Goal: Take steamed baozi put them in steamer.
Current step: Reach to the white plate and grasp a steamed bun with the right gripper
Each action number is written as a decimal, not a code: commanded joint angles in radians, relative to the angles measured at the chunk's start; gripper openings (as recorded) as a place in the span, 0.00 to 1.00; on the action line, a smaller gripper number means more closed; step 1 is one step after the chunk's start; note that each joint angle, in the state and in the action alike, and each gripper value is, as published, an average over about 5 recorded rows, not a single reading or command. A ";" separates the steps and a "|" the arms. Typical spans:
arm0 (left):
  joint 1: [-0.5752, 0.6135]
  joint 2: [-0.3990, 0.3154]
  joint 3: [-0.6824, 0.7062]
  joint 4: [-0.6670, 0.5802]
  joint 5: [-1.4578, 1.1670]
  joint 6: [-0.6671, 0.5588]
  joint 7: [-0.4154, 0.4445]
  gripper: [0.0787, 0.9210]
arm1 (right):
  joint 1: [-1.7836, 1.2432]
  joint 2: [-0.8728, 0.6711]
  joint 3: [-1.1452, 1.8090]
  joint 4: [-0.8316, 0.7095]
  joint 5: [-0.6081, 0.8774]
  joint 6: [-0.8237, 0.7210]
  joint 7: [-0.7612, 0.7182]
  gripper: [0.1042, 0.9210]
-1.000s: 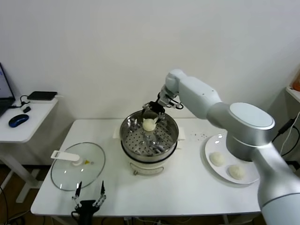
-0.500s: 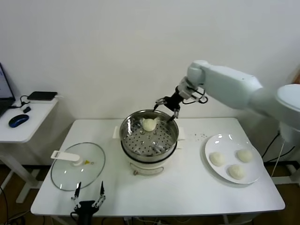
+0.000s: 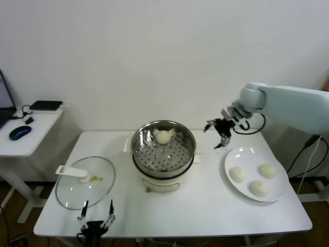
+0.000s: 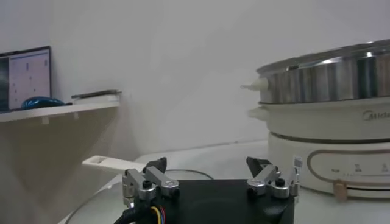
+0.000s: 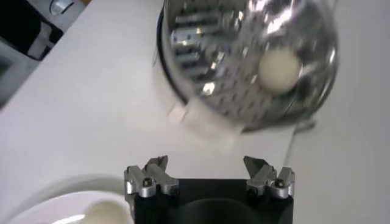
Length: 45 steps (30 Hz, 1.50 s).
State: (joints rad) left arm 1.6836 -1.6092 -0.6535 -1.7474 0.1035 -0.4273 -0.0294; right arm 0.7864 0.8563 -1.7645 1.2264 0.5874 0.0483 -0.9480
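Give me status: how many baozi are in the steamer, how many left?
Done: one baozi sits in the steamer. In hand: nothing; the right gripper is open and empty, between steamer and plate. Left: three baozi on the plate. Left gripper is parked, open, at the table's near edge.

The white right arm reaches in level from the right side, its dark right gripper (image 3: 218,133) hanging in the air beyond the right rim of the round shiny steel steamer (image 3: 163,149), above the tabletop and apart from the basket; its jaws stand wide and hold nothing; the black left gripper (image 3: 96,222) sits low in front of the steamer to its left, fingers spread, also holding nothing
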 commanded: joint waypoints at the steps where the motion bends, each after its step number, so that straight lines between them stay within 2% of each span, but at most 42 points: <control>1: 0.000 0.008 -0.002 0.002 0.001 0.002 0.001 0.88 | -0.083 -0.102 -0.012 0.022 -0.023 -0.269 -0.098 0.88; 17: 0.004 0.003 -0.021 0.006 0.006 0.018 0.016 0.88 | -0.372 -0.029 0.209 -0.254 -0.183 -0.256 -0.124 0.88; 35: 0.005 0.003 -0.028 0.020 0.028 0.008 0.024 0.88 | -0.488 0.023 0.309 -0.356 -0.224 -0.244 -0.113 0.87; 40: 0.004 0.002 -0.028 0.019 0.029 0.008 0.024 0.88 | -0.491 0.027 0.320 -0.362 -0.223 -0.236 -0.105 0.77; 45: 0.003 0.001 -0.027 0.018 0.029 0.007 0.024 0.88 | -0.485 0.029 0.320 -0.362 -0.229 -0.223 -0.105 0.73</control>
State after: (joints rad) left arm 1.6868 -1.6092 -0.6806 -1.7287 0.1304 -0.4194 -0.0061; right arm 0.3268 0.8807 -1.4686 0.8875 0.3690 -0.1795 -1.0555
